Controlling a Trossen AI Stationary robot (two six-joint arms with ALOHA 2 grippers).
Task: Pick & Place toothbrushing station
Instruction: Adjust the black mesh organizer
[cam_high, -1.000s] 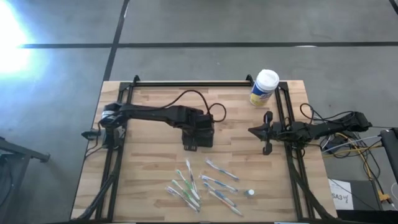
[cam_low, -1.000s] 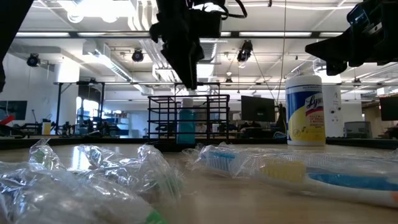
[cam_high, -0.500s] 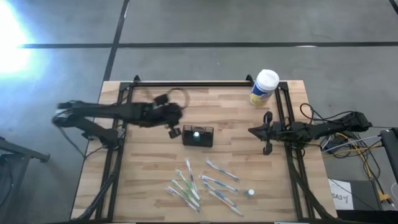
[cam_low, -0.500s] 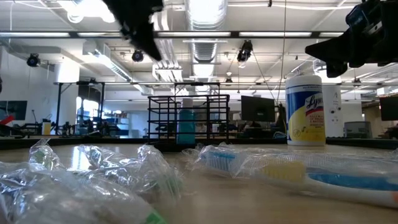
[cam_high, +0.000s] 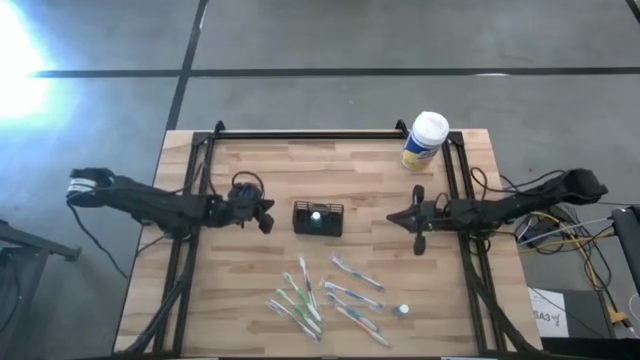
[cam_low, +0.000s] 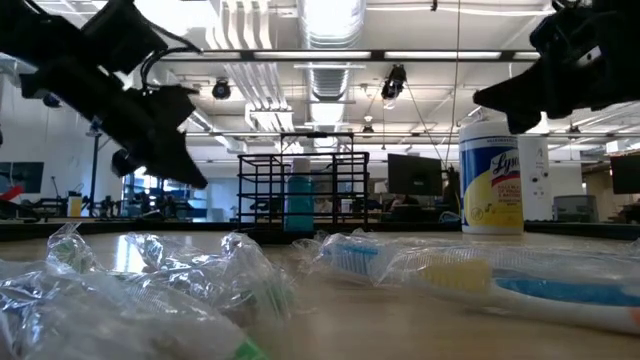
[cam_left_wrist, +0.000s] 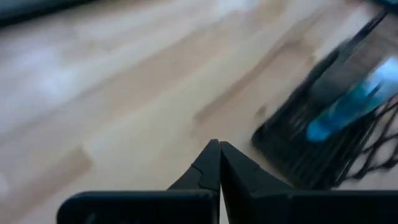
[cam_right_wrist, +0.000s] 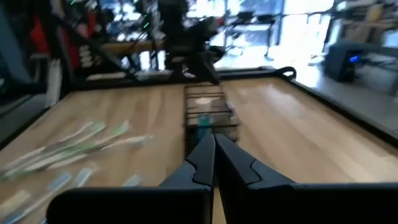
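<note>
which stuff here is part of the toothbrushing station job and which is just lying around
Part of the job:
- toothbrushing station, mid-table
- left gripper, shut, beside it
- right gripper, shut

Lying about:
- yellow canister, far right corner
- wrapped toothbrushes, near edge

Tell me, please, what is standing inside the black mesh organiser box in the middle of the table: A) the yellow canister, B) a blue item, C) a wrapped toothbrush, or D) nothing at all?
B: a blue item stands upright inside the black mesh organiser box, while the yellow canister sits apart near the table's far edge and the wrapped toothbrushes lie on the table in front of the box.
</note>
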